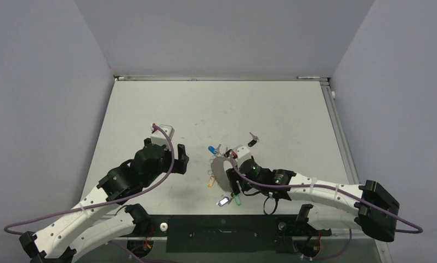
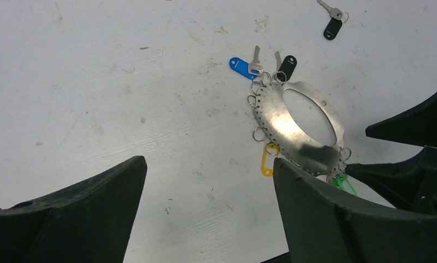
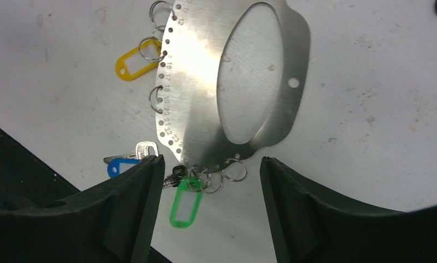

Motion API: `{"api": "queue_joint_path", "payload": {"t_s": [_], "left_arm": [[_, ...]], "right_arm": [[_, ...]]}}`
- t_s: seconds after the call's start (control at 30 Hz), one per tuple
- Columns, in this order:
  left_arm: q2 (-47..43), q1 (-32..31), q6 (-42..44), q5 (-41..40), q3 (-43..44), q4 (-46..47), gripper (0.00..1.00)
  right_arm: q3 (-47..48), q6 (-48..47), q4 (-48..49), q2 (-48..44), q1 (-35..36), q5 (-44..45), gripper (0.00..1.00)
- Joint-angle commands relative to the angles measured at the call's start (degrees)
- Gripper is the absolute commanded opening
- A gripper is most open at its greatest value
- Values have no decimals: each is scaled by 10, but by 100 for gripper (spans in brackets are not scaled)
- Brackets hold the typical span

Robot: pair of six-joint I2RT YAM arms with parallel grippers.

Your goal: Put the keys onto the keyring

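Hovering at frame centre-left, left gripper [image 1: 181, 159] was wide open, empty, keyring [image 1: 222, 172] mid-frame, flat shiny steel plate, oval cutout, perforated rim, tagged keys [image 2: 254, 63] clipped on, right gripper [image 3: 210, 164] parted over its lower edge, gripping nothing, black-tagged key [image 1: 252, 139] loose upper right, scuffed white table [image 1: 260, 104] bare above.

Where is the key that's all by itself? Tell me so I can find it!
Find the shiny flat metal plate with an oval hole on the white table. Just past its far right side lies a silver key with a black tag. Another black tag hugs the plate's rim; this one lies apart, alone.
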Motion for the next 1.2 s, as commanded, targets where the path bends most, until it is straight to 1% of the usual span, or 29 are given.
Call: {"api": "queue_joint_path", "payload": {"t_s": [0.0,0.07,0.2,0.43,0.6,0.7,0.77,0.87,0.9,0.97,1.0,1.1,1.13,1.17], "left_arm": [[-6,10,12,0,3,5,83],[-12,15,12,-2,2,5,83],[-23,18,12,-3,-1,7,83],[-39,18,11,-4,-3,5,83],[-46,18,10,1,-4,7,83],[-48,18,10,4,-4,8,83],[-50,17,9,4,-5,7,83],[-53,17,9,5,-6,8,83],[-53,17,9,6,-6,8,83],[-52,17,9,6,-6,8,83],[-52,17,9,6,-6,8,83],[-50,18,10,8,-6,8,83],[-49,18,10,8,-6,8,83],[-50,18,10,8,-6,9,83]], "right_arm": [[42,-35,24,35,59,38,68],[72,-38,13,83,96,95,73],[121,-46,0,169,127,166,74],[164,-68,1,257,166,233,74],[189,-67,-18,319,191,286,74],[196,-56,-33,343,193,319,74],[196,-51,-39,348,193,335,72],[195,-49,-47,352,192,341,57],[195,-47,-53,354,192,341,53],[195,-41,-63,358,193,343,50],[194,-37,-67,359,193,345,46],[181,-39,-54,349,192,336,28],[177,-42,-44,344,192,335,17],[173,-44,-37,333,192,337,9]]}}
